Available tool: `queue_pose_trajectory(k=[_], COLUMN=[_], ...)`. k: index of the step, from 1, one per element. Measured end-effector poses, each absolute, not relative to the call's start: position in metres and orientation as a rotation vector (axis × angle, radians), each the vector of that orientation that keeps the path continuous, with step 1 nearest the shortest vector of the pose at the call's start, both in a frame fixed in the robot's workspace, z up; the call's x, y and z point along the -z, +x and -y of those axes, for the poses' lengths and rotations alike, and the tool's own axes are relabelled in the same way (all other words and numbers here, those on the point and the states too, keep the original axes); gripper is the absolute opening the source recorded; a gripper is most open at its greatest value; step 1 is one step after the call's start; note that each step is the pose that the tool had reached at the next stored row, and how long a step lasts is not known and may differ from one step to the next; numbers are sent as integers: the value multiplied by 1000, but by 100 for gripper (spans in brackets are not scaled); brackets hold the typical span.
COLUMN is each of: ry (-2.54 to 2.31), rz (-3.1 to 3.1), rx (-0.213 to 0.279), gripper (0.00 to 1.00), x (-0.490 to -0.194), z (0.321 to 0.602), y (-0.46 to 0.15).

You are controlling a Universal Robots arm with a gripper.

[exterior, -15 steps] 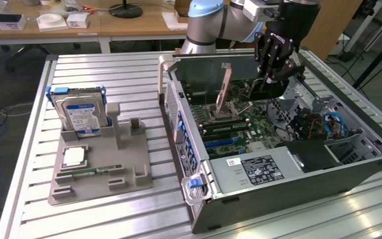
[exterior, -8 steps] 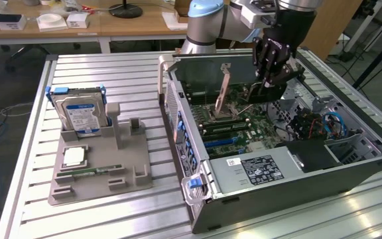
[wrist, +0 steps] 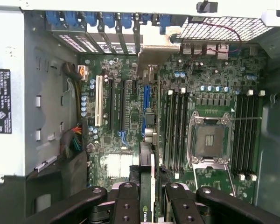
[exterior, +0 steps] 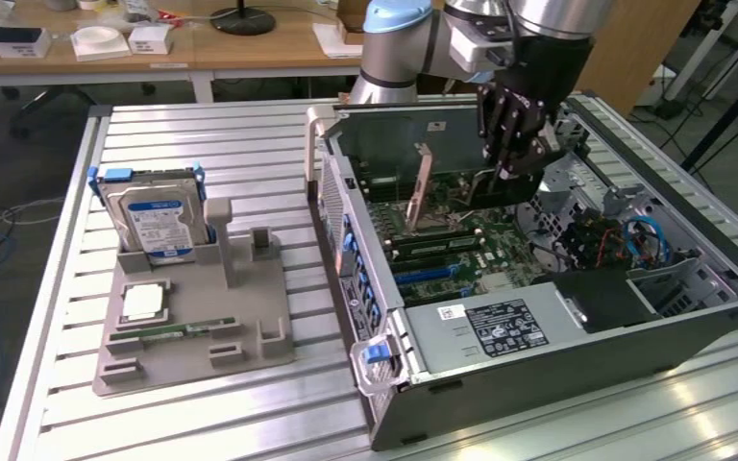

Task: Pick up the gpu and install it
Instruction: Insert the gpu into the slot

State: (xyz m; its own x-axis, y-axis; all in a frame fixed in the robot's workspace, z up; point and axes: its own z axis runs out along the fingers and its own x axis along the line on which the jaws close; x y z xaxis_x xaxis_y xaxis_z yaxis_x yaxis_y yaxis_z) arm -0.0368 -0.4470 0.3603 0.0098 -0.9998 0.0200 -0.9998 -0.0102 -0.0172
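Observation:
Inside the open computer case (exterior: 676,322), my gripper (exterior: 523,165) is shut on the gpu (exterior: 491,187), a thin green card with a black block. The card hangs low over the motherboard (exterior: 453,245). In the wrist view the gpu (wrist: 147,186) runs edge-on away from between my black fingers (wrist: 126,205), and my gripper (wrist: 147,207) sits at its near end. The card lies in line with a blue expansion slot (wrist: 147,98), and its silver end bracket (wrist: 154,51) is by the case's rear openings. Whether the card touches the slot cannot be told.
A grey holder (exterior: 260,317) on the slatted table carries an upright silver hard drive (exterior: 151,216), a small chip (exterior: 145,303) and a narrow green memory stick (exterior: 170,331). Inside the case are the power supply (exterior: 498,322), loose cables (exterior: 638,240) and an open processor socket (wrist: 210,140).

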Motion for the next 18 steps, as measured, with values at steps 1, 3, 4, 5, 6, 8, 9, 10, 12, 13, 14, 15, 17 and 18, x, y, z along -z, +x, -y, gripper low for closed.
queue_pose_trajectory(k=[1,3,4,5,6,8,9,10,12,13,14,15,17,18], ry=[2231,2230,2230,2230,2229,2229,2229,2228,2228,2227,2227,2227,2226,2226], rz=[2209,2210,2211,2211,2212,2213,2213,2213,2214,2214,2215,2215,2216,2215], rx=[-42,-43,-43,-43,-43,-44,-44,-44,-44,-44,-44,-44,-44,-44], gripper=[26,26,26,26,26,26,26,26,26,26,26,26,26,26], x=[-358,-355,-353,-351,-349,-346,-344,-342,-339,-337,-335,-333,-329,-328], z=[447,447,447,447,447,447,447,447,447,447,447,447,447,447], y=[-38,-39,-39,-40,-40,-41,-41,-41,-41,-41,-41,-41,-42,-42])
